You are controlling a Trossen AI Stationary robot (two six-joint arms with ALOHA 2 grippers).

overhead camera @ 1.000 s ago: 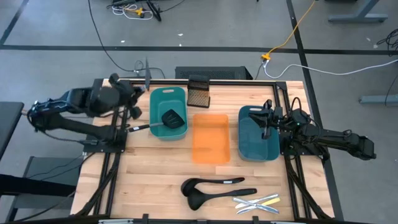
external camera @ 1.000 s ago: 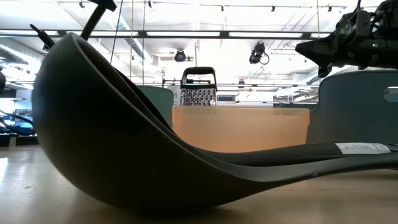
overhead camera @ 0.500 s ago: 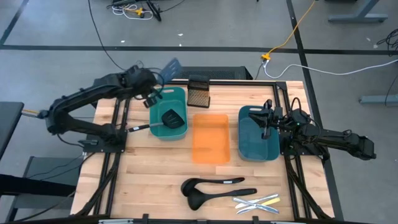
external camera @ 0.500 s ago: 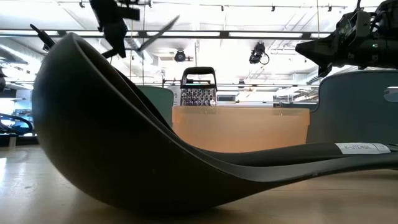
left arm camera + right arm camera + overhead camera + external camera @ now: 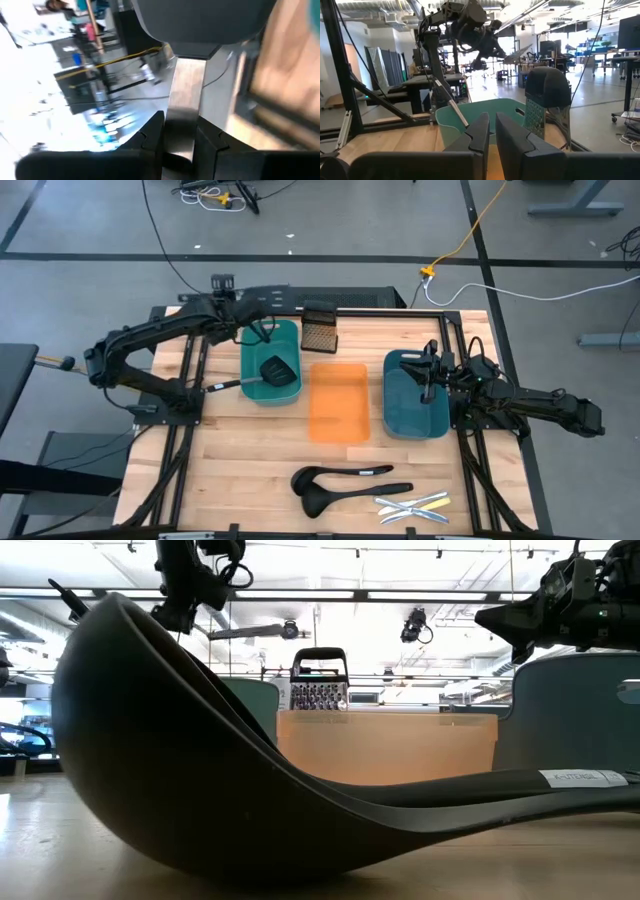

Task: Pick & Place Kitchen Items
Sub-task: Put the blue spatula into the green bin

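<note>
From above, the left arm has swung in from the surface's left edge and now reaches over the back rim of the teal tray, its left gripper carrying the second spatula level, blade toward the small mesh box — a second ago that same arm was folded back well outside the tray, so the carry is nearly done and what is left, by my reading, is the lowering and letting go. The first spatula already lies in the teal tray, handle poking out over its left wall; the two ladles and the little cutlery pieces wait untouched at the front, the orange tray between the others. The right gripper hasn't budged over the blue tray. At table height, one ladle's bowl fills the frame, yet this view gives what the overhead cannot: height — the carried spatula hangs flat and well above the tray rims. On the left wrist, the proof of the grip — fingers pinched on the flat metal handle. On the right wrist, its own fingers sit nearly closed, a narrow gap and nothing between them, looking across at the left arm aloft.
</note>
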